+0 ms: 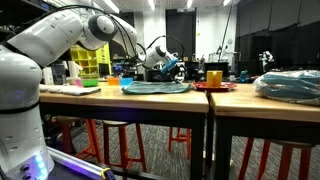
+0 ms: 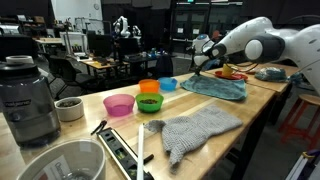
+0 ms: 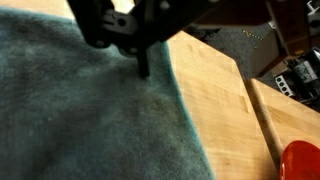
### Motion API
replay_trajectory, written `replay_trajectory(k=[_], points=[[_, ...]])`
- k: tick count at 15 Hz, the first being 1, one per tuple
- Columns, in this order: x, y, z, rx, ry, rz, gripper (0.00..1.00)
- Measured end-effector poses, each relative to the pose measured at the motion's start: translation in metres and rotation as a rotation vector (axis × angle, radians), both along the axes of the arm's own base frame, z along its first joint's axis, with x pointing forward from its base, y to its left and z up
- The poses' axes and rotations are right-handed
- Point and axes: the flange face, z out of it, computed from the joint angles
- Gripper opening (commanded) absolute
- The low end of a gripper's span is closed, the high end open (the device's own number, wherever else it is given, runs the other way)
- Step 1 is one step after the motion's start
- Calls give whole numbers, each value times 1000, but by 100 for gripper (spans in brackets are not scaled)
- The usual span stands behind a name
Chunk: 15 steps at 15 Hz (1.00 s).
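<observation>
Hovering over the teal towel (image 3: 80, 120) on the left side of the wrist view, with gripper (image 3: 140, 55) spread wide, pinching nothing. Looks barely started, no grab or lift made yet

Teal towel (image 3: 90, 110) flat on table

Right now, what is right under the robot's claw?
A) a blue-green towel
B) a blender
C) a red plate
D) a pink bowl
A: in the wrist view the gripper is right above the blue-green towel, which lies spread on the wooden table. An exterior view shows the same.
</observation>
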Motion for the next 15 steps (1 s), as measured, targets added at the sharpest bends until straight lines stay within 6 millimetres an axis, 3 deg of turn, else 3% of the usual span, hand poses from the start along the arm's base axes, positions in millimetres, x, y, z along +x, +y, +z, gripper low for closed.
replay_trajectory(k=[8, 15], points=[[-23, -17, 45, 191, 74, 63, 100], [-56, -29, 82, 328, 208, 125, 100]])
